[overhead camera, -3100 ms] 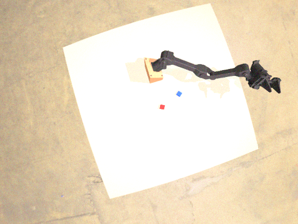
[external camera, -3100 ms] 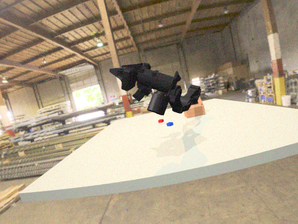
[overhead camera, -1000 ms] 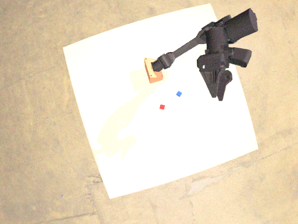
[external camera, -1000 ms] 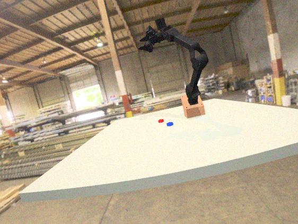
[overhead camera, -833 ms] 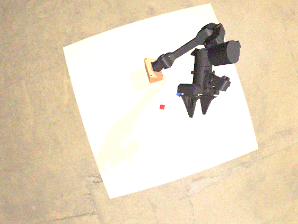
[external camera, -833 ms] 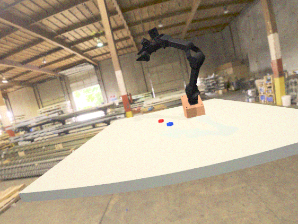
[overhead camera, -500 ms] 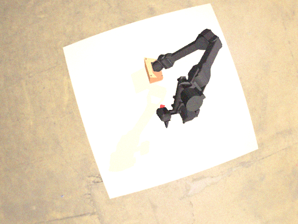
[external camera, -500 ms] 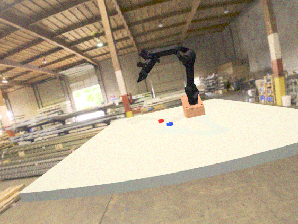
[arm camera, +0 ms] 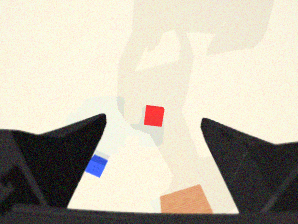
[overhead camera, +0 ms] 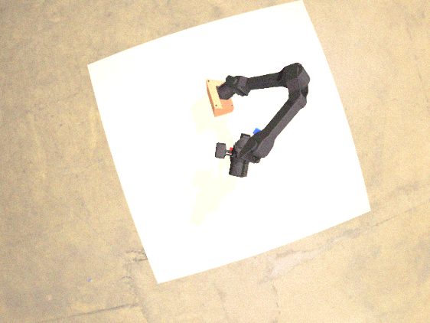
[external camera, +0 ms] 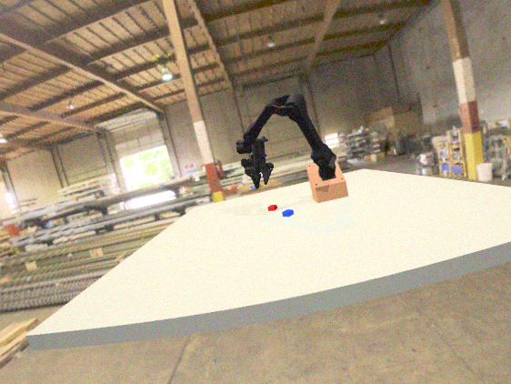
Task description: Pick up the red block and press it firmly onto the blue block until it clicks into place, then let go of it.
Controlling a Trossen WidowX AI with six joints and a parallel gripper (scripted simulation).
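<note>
- Black parallel-jaw gripper (overhead camera: 230, 152) (external camera: 263, 186) (arm camera: 153, 120): fingers spread wide, nothing held; suspended above the white tabletop (overhead camera: 172, 115) (external camera: 273, 255) (arm camera: 40, 60).
- Small red square-topped block, material undetermined (overhead camera: 231, 149) (external camera: 272, 207) (arm camera: 154, 116): shown on the tabletop in the wrist view, framed between the fingertips, marginally towards twelve o'clock; no clearly longer axis is presented.
- Small blue block (overhead camera: 257, 131) (external camera: 287, 213) (arm camera: 97, 166): seen at about eight o'clock from the red one, well apart.
- A near-straight descent is judged to be required.
</note>
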